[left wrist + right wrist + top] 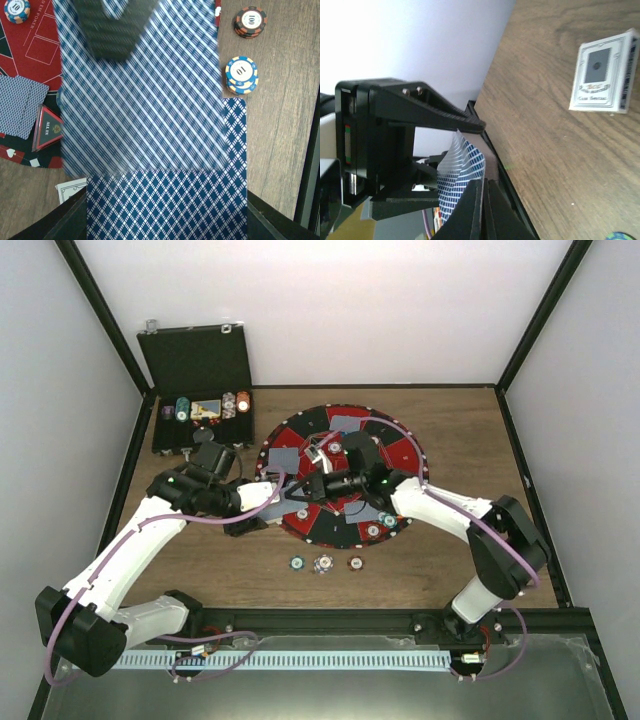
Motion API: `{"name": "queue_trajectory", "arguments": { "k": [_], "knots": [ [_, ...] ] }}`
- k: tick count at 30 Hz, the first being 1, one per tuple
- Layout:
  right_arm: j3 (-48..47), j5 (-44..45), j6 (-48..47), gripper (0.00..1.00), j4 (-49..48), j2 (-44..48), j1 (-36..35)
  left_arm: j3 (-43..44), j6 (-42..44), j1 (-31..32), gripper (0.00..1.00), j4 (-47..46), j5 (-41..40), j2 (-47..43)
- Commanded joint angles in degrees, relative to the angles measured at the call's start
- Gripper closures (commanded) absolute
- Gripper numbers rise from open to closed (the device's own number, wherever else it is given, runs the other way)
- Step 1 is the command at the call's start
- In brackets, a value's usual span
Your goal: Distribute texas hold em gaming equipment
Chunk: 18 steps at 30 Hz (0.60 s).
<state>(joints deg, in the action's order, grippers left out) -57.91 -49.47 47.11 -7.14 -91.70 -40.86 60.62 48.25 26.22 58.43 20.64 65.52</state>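
Note:
My left gripper [258, 502] is shut on a deck of blue-backed playing cards [165, 210] that fills the left wrist view, its fingers [280, 220] at the deck's sides. My right gripper [312, 486] meets it over the left part of the round mat [400, 455] and is shut on the edge of the top card [465, 165], which bows upward. That card [140, 100] lies blurred over the deck. Dealt cards [285, 458] and chips [335, 448] lie on the mat. Three chips [323, 563] sit on the wood in front of the mat.
The open black case [200, 390] with chip stacks [182, 408] stands at the back left. A white card box [605, 75] lies on the table. Two chip stacks [241, 75] and a triangular all-in marker [47, 127] lie beside the deck. Black frame posts border the table.

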Motion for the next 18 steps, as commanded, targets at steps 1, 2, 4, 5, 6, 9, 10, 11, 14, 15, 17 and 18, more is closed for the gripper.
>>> {"name": "queue_trajectory", "arguments": {
  "k": [1,2,4,5,6,9,10,11,14,15,17,18],
  "knots": [
    [1.87,3.55,-1.19,0.99,5.74,2.44,4.00,-0.18,0.97,-0.11,0.90,-1.54,1.75,-0.81],
    [2.22,3.62,-1.54,0.99,6.26,3.21,4.85,-0.45,1.05,-0.11,0.90,-1.71,1.48,-0.77],
    [3.13,3.60,-2.39,0.99,7.45,4.87,6.70,-0.75,1.11,-0.11,0.90,-1.83,1.17,-0.67],
    [3.63,3.61,-2.98,0.99,8.30,5.66,7.79,-0.81,1.04,-0.11,0.90,-1.77,1.20,-0.66],
    [4.30,3.57,-3.56,0.99,9.12,6.58,9.13,-0.69,1.06,-0.16,0.90,-1.75,1.24,-0.52],
    [6.87,3.30,-5.53,0.99,11.38,8.98,13.41,-0.35,1.03,-0.12,0.90,-1.64,1.35,-0.50],
    [7.98,2.91,-6.26,0.99,11.89,9.60,14.91,-0.26,1.04,-0.12,0.90,-1.58,1.38,-0.48],
    [9.05,2.78,-7.20,0.99,12.52,10.05,16.48,-0.25,1.06,-0.11,0.90,-1.45,1.33,-0.48],
    [10.41,6.77,-12.11,0.99,17.89,9.64,19.66,-0.25,1.14,-0.11,0.90,-1.16,1.24,-0.44],
    [10.72,9.21,-13.88,0.99,19.69,9.09,20.23,-0.26,1.21,-0.12,0.90,-1.09,1.20,-0.48],
    [11.32,13.88,-16.29,0.99,22.10,7.85,20.62,-0.16,1.16,-0.14,0.90,-0.89,1.24,-0.50],
    [11.93,15.21,-16.71,0.99,22.37,7.24,20.60,-0.20,1.17,-0.14,0.90,-0.80,1.24,-0.46]
  ]
}}
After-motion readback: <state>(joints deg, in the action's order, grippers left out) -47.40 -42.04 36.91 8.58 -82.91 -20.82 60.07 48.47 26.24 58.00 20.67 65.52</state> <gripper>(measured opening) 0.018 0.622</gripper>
